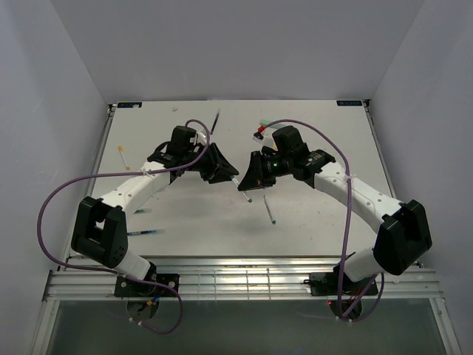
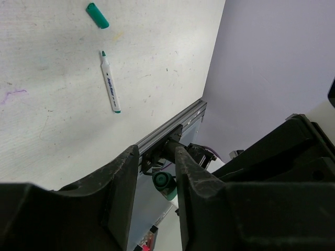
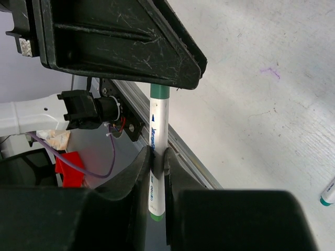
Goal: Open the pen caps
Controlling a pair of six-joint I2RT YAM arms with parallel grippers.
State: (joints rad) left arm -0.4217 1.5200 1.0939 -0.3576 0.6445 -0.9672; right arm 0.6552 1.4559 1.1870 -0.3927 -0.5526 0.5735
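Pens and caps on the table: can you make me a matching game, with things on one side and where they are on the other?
Things
1. green cap
2. white pen with a bare tip
3. white pen with green ends
4. yellow-tipped pen

Where
A. pinched between the right fingers
B. flat on the table, just below the loose cap in the left wrist view
C. lying loose, on no pen
D. on the table's left side in the top view

Pairs: 1-C, 2-B, 3-A, 4-D.
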